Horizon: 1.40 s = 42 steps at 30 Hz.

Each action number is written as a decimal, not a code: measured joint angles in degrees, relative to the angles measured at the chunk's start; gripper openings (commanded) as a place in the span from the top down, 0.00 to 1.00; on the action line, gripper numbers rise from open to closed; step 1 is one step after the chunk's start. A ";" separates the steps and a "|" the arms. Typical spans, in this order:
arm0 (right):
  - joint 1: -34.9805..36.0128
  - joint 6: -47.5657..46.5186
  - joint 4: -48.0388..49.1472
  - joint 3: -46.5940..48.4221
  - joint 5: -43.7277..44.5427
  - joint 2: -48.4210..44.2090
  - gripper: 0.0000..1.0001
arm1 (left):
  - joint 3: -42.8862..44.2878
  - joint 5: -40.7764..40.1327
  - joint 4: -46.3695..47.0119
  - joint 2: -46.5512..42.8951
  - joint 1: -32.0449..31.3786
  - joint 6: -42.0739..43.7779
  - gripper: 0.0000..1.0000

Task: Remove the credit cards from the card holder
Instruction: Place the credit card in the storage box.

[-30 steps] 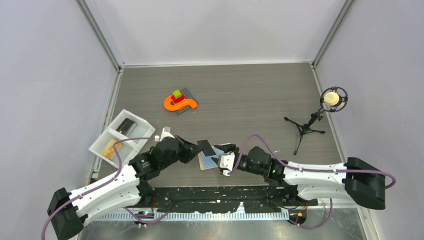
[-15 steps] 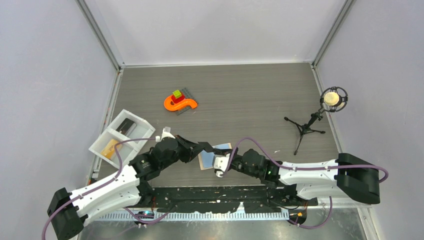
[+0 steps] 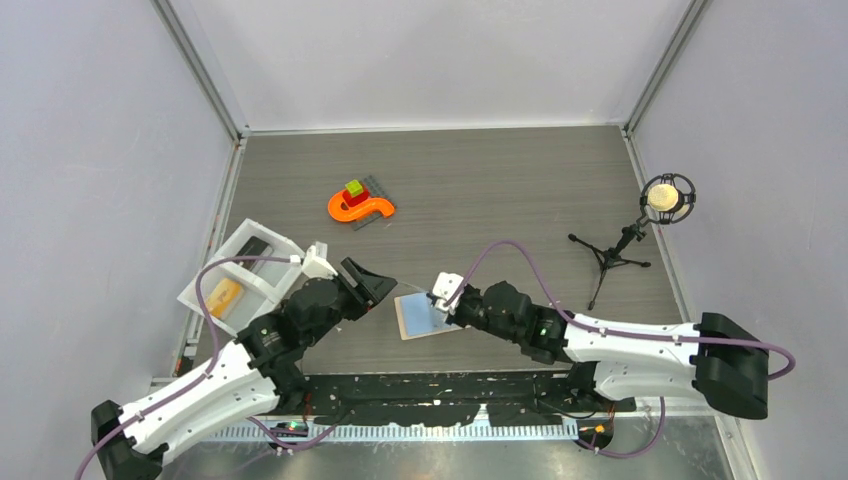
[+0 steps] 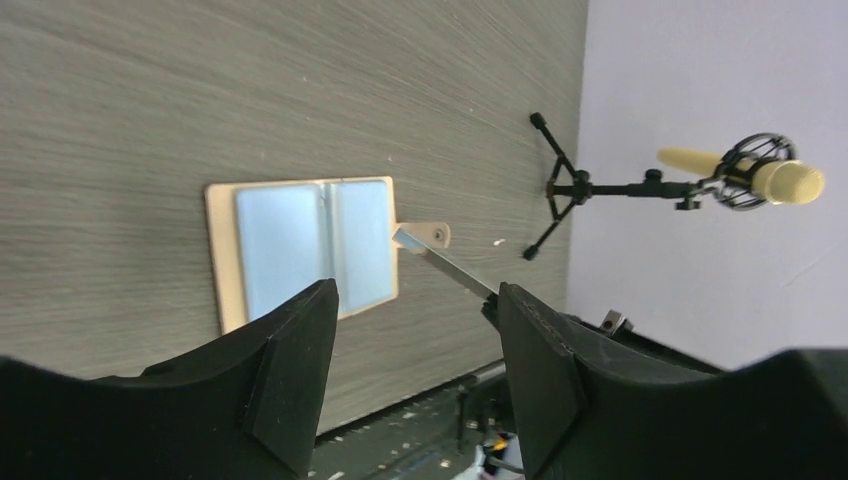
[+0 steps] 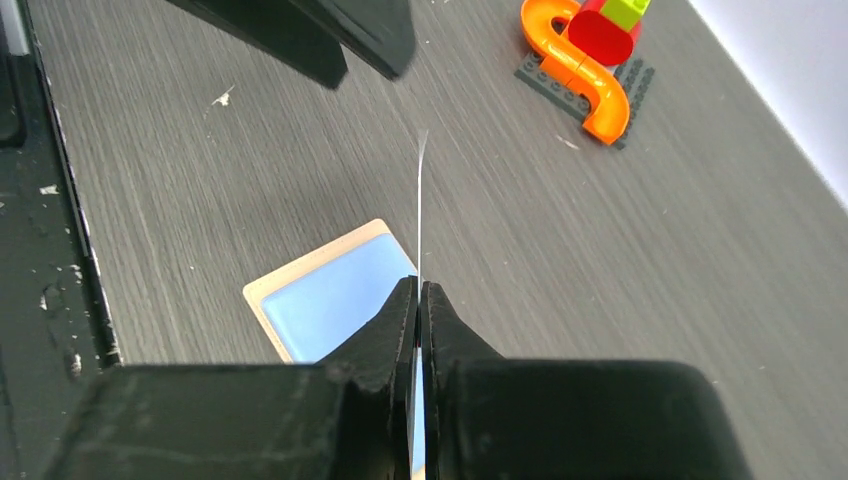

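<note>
- The grey wood-grain table [image 3: 500, 180] carries everything.
- The white two-compartment tray [image 3: 213, 258] sits just outboard of the left gripper [image 4: 415, 293], well apart from the right gripper [image 5: 418, 290].
- The microphone on its tripod [image 4: 745, 178] stands well out past the right gripper, towards the right wall.
- The card holder [image 4: 300, 250] lies flat and opened out on the table, directly under both grippers. It has a beige-tan border and two pale blue inner faces side by side, and its small rounded snap tab [image 4: 432, 233] sticks out of one short edge.
- The orange S-shaped toy [image 5: 585, 75] sits on a dark plate far ahead of the right gripper.
- The right gripper is clenched on a thin card [image 4: 445, 265], seen almost edge-on and greyish. The card stands on edge above the holder, its free end near the left gripper.
- The left gripper is released, its jaws spread with nothing between them. Its black fingers [image 5: 330, 30] hang just beyond the held card's free end.
- In the tray, a dark card [image 3: 252, 248] lies in the far compartment and an orange-yellow card [image 3: 225, 295] in the near one.
</note>
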 measured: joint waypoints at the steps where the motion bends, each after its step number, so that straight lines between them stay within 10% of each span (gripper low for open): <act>1: -0.74 1.16 -0.79 0.00 -0.72 -0.42 0.95 | 0.48 -0.35 -0.63 -0.48 0.00 2.40 0.38; 15: -19.56 24.63 -5.66 0.79 -25.55 -4.72 0.95 | 1.95 5.01 -1.77 -4.33 0.00 24.20 0.40; 30: -29.68 55.58 10.47 0.59 -46.69 -3.74 0.95 | 1.92 16.33 10.34 -2.25 0.48 22.21 0.44; 42: -30.25 63.30 17.20 -0.63 -51.52 -2.03 0.95 | -1.99 21.20 21.84 -1.62 3.43 15.21 0.85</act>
